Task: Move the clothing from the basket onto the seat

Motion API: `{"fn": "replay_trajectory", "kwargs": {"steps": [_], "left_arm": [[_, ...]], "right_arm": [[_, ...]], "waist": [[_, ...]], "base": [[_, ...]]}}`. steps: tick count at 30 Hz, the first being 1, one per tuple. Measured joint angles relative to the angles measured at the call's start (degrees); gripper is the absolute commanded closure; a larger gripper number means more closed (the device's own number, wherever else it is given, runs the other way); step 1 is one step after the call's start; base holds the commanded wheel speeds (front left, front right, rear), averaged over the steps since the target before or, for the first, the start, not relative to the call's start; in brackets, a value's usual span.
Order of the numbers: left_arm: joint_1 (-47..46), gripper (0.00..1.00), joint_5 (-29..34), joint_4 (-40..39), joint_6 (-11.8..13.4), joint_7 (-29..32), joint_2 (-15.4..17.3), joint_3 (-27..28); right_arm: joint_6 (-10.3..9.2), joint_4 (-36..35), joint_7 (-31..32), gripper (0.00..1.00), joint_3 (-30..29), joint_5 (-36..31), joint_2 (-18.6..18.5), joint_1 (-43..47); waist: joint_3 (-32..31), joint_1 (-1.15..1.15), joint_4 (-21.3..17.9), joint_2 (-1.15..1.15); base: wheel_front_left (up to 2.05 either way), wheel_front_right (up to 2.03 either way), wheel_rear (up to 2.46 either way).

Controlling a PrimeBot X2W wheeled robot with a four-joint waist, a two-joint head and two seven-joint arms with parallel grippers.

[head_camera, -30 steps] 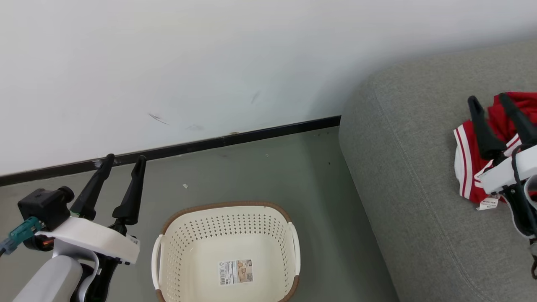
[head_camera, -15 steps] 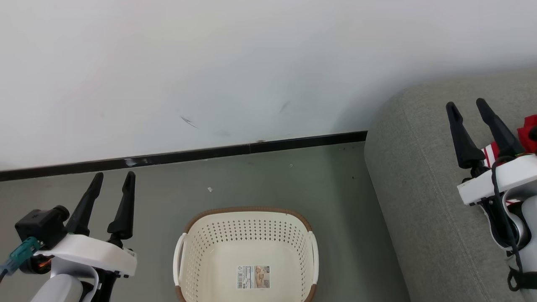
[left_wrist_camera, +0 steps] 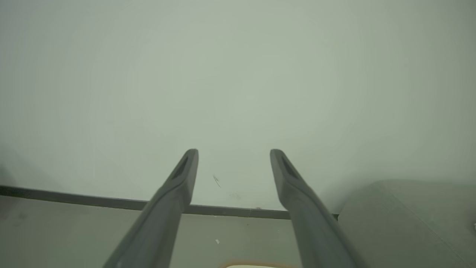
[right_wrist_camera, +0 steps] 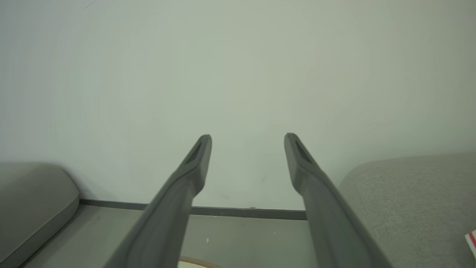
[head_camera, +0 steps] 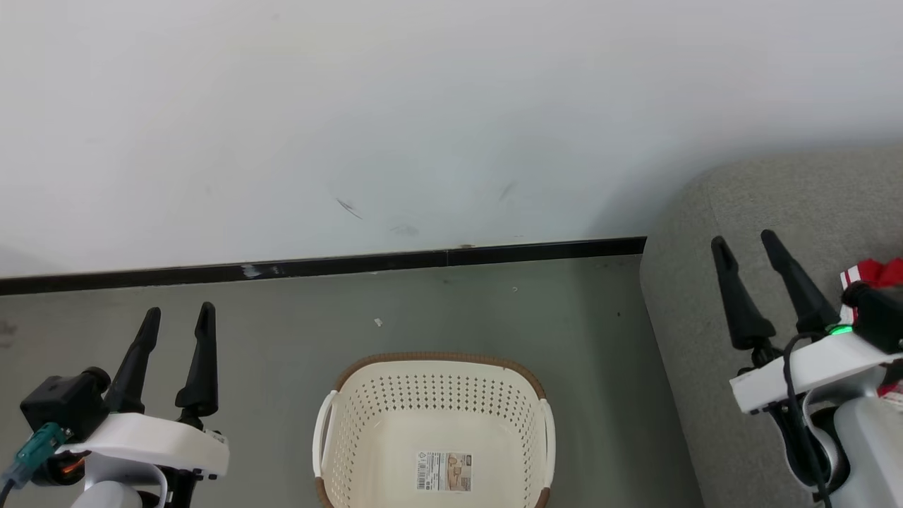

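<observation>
The left hand (head_camera: 180,311) and the right hand (head_camera: 743,239) are both spread. The clothing (head_camera: 875,270) lies on the seat (head_camera: 797,190).

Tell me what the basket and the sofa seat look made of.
Basket: looks like moulded plastic, cream and smooth, with rows of punched holes; its brown rim has a woven look, possibly plastic too. Seat: grey woven upholstery fabric, matte, with a fine speckled texture.
</observation>
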Motion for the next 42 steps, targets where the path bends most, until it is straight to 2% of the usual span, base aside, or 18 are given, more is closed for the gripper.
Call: {"fn": "replay_trajectory", "kwargs": {"steps": [8,18,42], "left_arm": [[2.37,0.00,1.77,-0.37,-0.09,0.00,-2.01,2.12],[3.65,0.00,7.47,-0.47,-0.09,0.00,-2.55,3.72],[5.40,0.00,11.55,0.40,-3.31,0.00,-5.66,6.11]], "right_arm": [[0.00,-3.16,0.00,0.00,0.08,-2.74,3.42,4.73],[0.00,-4.78,0.00,0.00,-0.21,-5.08,5.06,6.92],[0.00,-6.91,0.00,0.00,-0.85,-7.27,5.93,9.88]], "waist": [[0.22,0.00,0.60,0.00],[0.29,0.00,0.47,0.00],[-0.04,0.00,0.27,0.00]], "base": [[0.00,0.00,0.00],[0.00,0.00,0.00],[0.00,0.00,0.00]]}}
